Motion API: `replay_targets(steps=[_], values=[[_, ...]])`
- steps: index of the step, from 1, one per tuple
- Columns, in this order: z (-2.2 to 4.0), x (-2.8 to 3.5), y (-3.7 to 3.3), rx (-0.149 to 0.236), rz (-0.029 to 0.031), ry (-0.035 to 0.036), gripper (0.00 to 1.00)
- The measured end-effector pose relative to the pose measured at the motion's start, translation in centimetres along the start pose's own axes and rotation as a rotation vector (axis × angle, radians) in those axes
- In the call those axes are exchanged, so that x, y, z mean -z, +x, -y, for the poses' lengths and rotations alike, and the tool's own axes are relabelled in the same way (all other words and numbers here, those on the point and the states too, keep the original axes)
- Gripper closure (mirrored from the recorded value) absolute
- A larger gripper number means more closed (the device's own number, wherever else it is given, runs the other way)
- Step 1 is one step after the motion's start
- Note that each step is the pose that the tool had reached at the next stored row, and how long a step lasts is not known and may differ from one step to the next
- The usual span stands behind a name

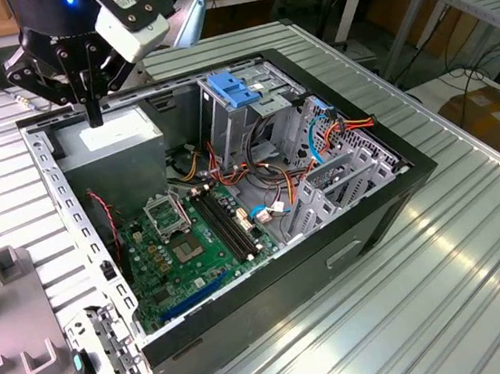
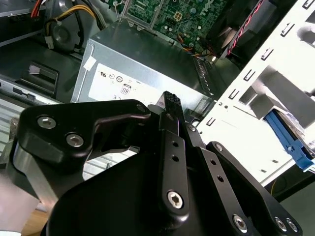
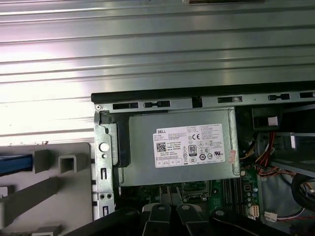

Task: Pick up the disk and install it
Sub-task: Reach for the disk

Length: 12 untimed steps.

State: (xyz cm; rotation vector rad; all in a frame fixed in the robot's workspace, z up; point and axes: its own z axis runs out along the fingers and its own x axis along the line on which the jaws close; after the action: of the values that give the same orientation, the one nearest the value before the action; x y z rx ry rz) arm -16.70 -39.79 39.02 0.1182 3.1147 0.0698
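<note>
My gripper [image 1: 93,113] hangs over the far corner of the open computer case [image 1: 388,197], on the exterior view's left, just above the grey power-supply box [image 1: 116,135]. Its black fingers are pressed together and hold nothing. In the second wrist view the gripper [image 2: 170,101] points at that box's white sticker [image 2: 123,83]. The disk [image 2: 290,140] appears as a blue plastic rail with silver metal beside it, beyond the case's pale frame. In the first wrist view a blue strip of the disk [image 3: 15,163] lies on the grey fixture beside the case.
A green motherboard [image 1: 188,240] lies on the case floor, with orange and red cables [image 1: 343,130] near the drive bays. A blue latch [image 1: 233,89] tops the tall metal cage. A grey fixture [image 1: 9,271] with raised blocks sits left of the case on the ribbed metal table [image 1: 445,291].
</note>
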Motion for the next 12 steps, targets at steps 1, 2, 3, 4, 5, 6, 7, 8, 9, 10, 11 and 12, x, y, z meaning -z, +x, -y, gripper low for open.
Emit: replay_targets(steps=[1,2,3,4,5,6,7,8,9,10,11,12], values=[[0.01,0.0,0.1,0.0,-0.0001,0.0,0.89],[0.01,0.0,0.19,0.0,-0.0001,0.0,0.89],[0.02,0.0,0.3,0.0,-0.0002,0.0,0.89],[0.03,0.0,0.42,0.0,-0.0002,0.0,0.89],[0.04,0.0,0.52,0.0,-0.0002,0.0,0.89],[0.05,0.0,0.68,0.0,-0.0003,0.0,0.89],[0.06,0.0,0.78,0.0,-0.0003,0.0001,0.89],[0.07,0.0,0.92,0.0,-0.0003,0.0,0.89],[0.08,0.0,1.04,0.0,-0.0003,0.0001,0.89],[0.08,0.0,1.16,0.0,-0.0003,0.0,0.89],[0.11,0.01,1.45,0.0,-0.0003,0.0001,0.89],[0.12,0.01,1.7,0.0,-0.0003,0.0,0.89]])
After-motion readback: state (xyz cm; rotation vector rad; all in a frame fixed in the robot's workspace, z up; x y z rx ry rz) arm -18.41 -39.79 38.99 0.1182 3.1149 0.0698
